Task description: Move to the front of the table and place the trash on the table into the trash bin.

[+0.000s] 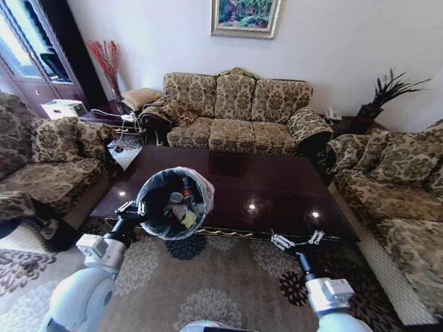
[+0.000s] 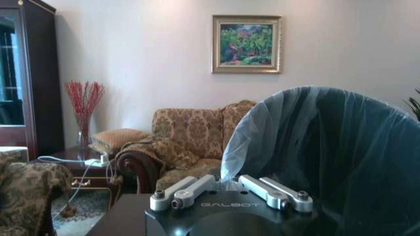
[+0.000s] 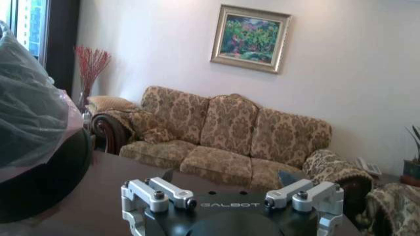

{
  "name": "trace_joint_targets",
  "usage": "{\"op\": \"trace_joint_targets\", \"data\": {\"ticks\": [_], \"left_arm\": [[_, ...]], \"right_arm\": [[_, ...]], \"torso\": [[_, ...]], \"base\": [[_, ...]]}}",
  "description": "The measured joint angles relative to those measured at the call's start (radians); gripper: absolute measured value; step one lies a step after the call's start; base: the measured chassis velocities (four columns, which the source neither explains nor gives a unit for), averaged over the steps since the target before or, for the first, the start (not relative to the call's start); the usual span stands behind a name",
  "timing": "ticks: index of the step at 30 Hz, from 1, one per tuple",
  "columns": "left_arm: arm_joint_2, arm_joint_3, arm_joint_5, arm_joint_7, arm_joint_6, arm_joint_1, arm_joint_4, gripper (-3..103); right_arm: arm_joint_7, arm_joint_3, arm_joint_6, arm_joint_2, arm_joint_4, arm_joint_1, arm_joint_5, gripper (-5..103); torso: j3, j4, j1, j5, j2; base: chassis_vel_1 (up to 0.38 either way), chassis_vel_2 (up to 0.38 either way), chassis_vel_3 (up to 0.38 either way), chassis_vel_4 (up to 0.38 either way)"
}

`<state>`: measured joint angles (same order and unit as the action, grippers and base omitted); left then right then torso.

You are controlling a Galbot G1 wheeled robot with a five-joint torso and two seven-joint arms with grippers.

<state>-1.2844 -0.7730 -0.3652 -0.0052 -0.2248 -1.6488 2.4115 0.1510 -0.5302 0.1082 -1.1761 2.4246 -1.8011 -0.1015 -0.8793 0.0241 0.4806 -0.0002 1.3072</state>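
Note:
The black trash bin (image 1: pixel 174 204) with its whitish liner hangs tilted over the table's (image 1: pixel 265 186) front left edge. Its mouth faces me. My left gripper (image 1: pixel 135 210) is shut on its rim. In the left wrist view the gripper (image 2: pixel 226 184) pinches the liner's edge, and the bin (image 2: pixel 328 157) rises close behind it. Inside the bin lies the trash (image 1: pixel 181 206): white wads, a bottle and a yellowish scrap. My right gripper (image 1: pixel 295 241) hovers open at the table's front right edge. The right wrist view shows that gripper (image 3: pixel 226 176) spread over the dark tabletop (image 3: pixel 118 196), with the bin (image 3: pixel 33 147) off to one side.
A patterned three-seat sofa (image 1: pixel 238 111) stands behind the table, and matching sofas flank it at left (image 1: pixel 38 165) and right (image 1: pixel 404 196). A side table with cables (image 1: pixel 106 117) is at the back left, a plant (image 1: pixel 383 96) at the back right. A patterned rug (image 1: pixel 223 291) lies under me.

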Motion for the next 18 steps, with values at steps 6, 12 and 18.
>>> {"op": "trace_joint_targets", "data": {"ticks": [6, 12, 18], "left_arm": [[-0.001, 0.000, -0.002, -0.002, 0.001, -0.002, 0.003, 0], [-0.004, 0.004, -0.002, -0.004, 0.003, -0.008, 0.009, 0], [-0.006, 0.004, -0.001, -0.009, 0.003, -0.014, 0.014, 0]], "right_arm": [[0.000, -0.002, -0.001, 0.000, 0.002, 0.000, -0.002, 100], [0.000, 0.000, -0.019, -0.005, 0.000, 0.000, -0.002, 100], [0.007, 0.000, -0.044, -0.010, -0.007, 0.000, -0.004, 100]], "torso": [[0.000, 0.0001, 0.000, 0.0002, 0.000], [0.000, 0.0004, 0.000, 0.0002, 0.000], [0.002, 0.0001, -0.002, -0.0003, -0.004]], "base": [[0.277, 0.250, -0.285, -0.256], [0.288, 0.315, -0.282, -0.302], [0.218, 0.233, -0.220, -0.225]]}}
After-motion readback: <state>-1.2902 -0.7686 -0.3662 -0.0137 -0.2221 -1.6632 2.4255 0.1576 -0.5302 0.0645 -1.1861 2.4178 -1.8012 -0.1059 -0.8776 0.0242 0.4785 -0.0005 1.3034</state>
